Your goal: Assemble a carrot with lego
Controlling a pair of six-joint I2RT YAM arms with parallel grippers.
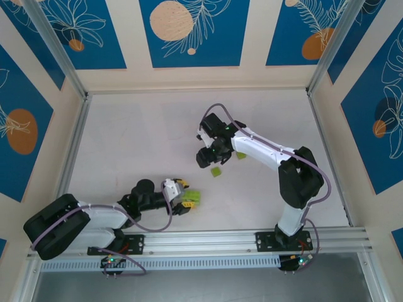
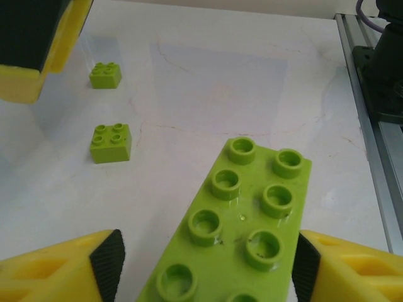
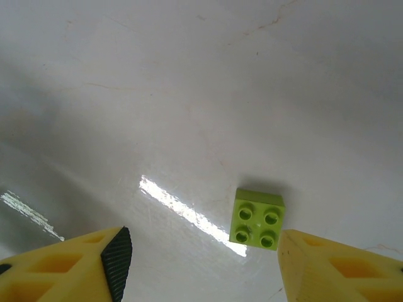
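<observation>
1. On the worktop (image 1: 138,138) the lego lies as separate pieces. The small bricks sit alone, but the long one is part of a joined piece, so by my judgement the carrot is begun as a joined figure.
2. Low and close to its own base, the left hand (image 1: 184,195) has its fingers spread to either side of a long lime-green brick (image 2: 245,220) with two rows of studs. One pad (image 2: 305,267) is right at the brick's edge. The other pad (image 2: 108,264) stands clear of it with bare worktop between, but this hand holds the piece with the long brick up off the worktop.
3. Out toward the middle of the worktop, the right hand (image 3: 204,264) hovers with its fingers wide apart, holding nothing. A square lime-green brick (image 3: 258,219), four studs up, lies flat just ahead of the fingertips, closer to one finger than to the other.
4. From the left wrist view, two small square bricks — a nearer one (image 2: 111,142) and a farther one (image 2: 105,75) — rest apart from each other and well apart from the long brick.
5. Done, as I judge it: the left hand holds the begun carrot, and the right hand is near a small brick. Left to do: pick up the small green bricks and add them to the held piece.
</observation>
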